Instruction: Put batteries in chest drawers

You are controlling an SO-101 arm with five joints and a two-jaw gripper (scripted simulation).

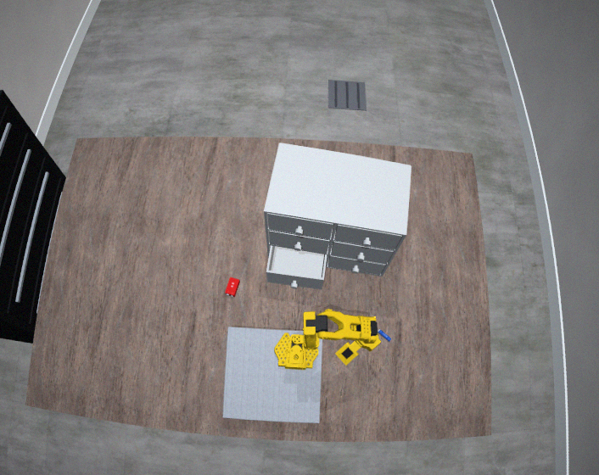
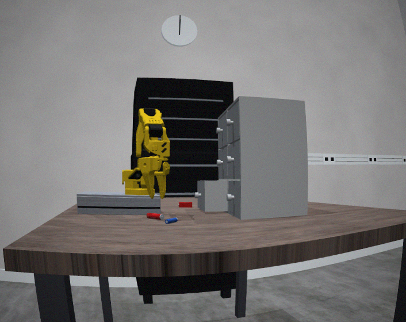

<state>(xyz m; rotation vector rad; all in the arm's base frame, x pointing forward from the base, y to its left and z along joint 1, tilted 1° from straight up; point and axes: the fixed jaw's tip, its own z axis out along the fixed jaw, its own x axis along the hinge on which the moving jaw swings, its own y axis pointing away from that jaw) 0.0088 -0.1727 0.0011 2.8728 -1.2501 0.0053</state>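
My fingers [image 2: 157,194] hang above the bench [image 2: 210,242], slightly parted and holding nothing.
Below them lies, I think, the red AA battery [image 2: 171,219]; the red nine-volt battery [image 1: 232,287] sits well apart, bottom-left drawer [image 1: 295,269] pulled out.

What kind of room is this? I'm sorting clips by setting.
Probably an office or workshop room: a wooden table carrying a small drawer chest, a black cabinet behind it, and a wall clock.

A plain grey wall [image 2: 75,86] carries a round white clock [image 2: 179,30]. A black slatted cabinet [image 2: 186,89] stands on mottled grey concrete floor [image 1: 213,76].
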